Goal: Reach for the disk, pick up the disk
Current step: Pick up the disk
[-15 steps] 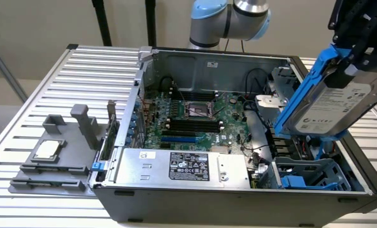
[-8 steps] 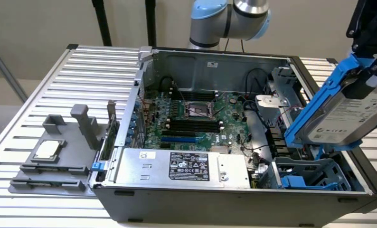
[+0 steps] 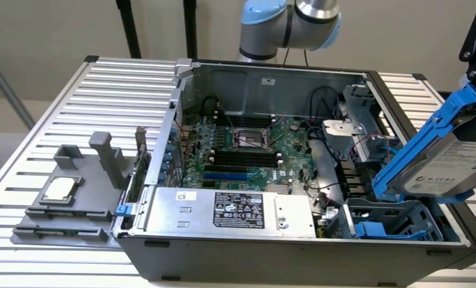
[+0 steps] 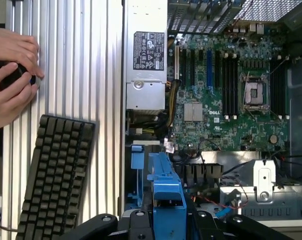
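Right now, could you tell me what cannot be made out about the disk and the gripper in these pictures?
- Exterior view: the disk is cut off by the picture's right edge, so the gripper's hold is out of sight.
- Wrist view: the blue caddy hides the drive's label and body.
- Wrist view: the hands cover a dark object that cannot be identified.

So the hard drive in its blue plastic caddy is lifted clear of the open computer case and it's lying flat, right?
Not flat. The exterior view shows the silver-grey hard drive in its blue plastic caddy tilted steeply on edge, lifted above the open computer case.
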